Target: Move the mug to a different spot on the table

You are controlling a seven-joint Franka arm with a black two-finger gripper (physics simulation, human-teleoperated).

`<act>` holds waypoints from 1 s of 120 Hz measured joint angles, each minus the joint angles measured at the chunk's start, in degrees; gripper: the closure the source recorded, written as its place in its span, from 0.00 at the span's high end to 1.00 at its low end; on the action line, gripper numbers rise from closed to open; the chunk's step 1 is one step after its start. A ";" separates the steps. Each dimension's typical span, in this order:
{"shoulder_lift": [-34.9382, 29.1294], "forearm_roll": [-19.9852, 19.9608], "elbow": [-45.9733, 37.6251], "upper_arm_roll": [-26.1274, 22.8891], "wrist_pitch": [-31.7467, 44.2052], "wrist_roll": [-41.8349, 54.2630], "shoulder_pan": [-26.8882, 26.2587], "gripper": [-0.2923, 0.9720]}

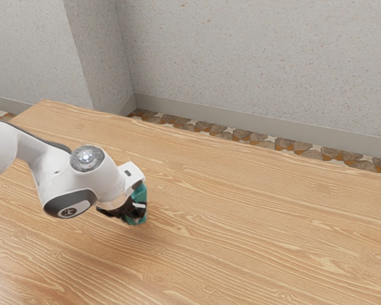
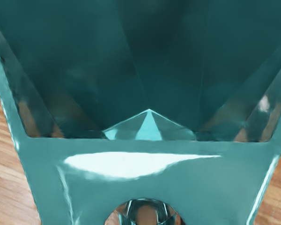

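- Exterior view: the teal mug (image 1: 140, 198) stands on the wooden table (image 1: 260, 216), at about 8 o'clock from the picture's centre and well inside the tabletop.
- Wrist view: the mug (image 2: 140, 70) sits right under the hand. Its glossy, faceted inside opens toward the camera, and a bright highlight lies across its near wall. The table's wood grain (image 2: 2, 178) shows past both of its sides.
- The black gripper (image 1: 130, 215) is down at the mug, on its 9 o'clock side and partly over it. The pictures do not settle whether it is clamped on the mug or merely around it.
- The tabletop is pale, strongly grained wood, and no other thing lies on it.
- Bare wood runs from the mug toward 3 o'clock, 5 o'clock and 12 o'clock, the widest stretch toward 3 o'clock.
- The table's far edge runs from about 10 o'clock down to 3 o'clock. Beyond it lies a strip of brown stone floor (image 1: 254, 136).
- A grey baseboard (image 1: 254, 121) and a speckled grey wall (image 1: 260, 57) close the room behind, and a wall corner (image 1: 92, 51) juts forward at 11 o'clock.
- The white arm (image 1: 57, 171) enters from 9 o'clock, bends at a rounded joint and leans down toward 4 o'clock, with its wrist low over the mug.
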 joint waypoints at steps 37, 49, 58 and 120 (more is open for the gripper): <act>-5.48 -0.16 -1.16 -0.03 -1.33 0.20 -0.30 0.66; -7.61 -0.17 -1.40 -0.08 -2.83 0.22 -0.69 0.70; -8.86 -0.14 -1.40 -0.16 -3.99 0.27 -0.90 0.71; -21.74 -14.13 11.25 -0.53 -27.25 8.51 -5.73 0.75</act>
